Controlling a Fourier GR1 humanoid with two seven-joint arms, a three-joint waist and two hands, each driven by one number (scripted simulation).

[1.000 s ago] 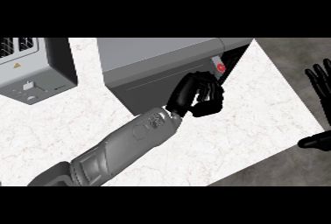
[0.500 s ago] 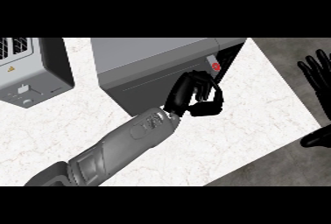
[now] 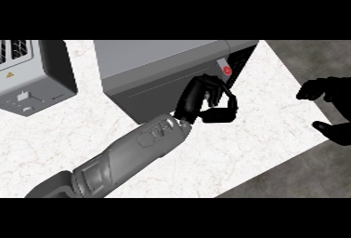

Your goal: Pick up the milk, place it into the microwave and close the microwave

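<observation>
Since a second ago your right hand (image 3: 329, 109) has curled its raised fingers inward at the right edge, holding nothing. You cannot see the milk anywhere; whether it sits inside the microwave (image 3: 165, 69) is hidden. Your left hand (image 3: 205, 100) rests against the microwave's dark front, fingers bent beside the red button (image 3: 227, 70), gripping nothing visible. Both stand on the white marble bench (image 3: 260, 125).
</observation>
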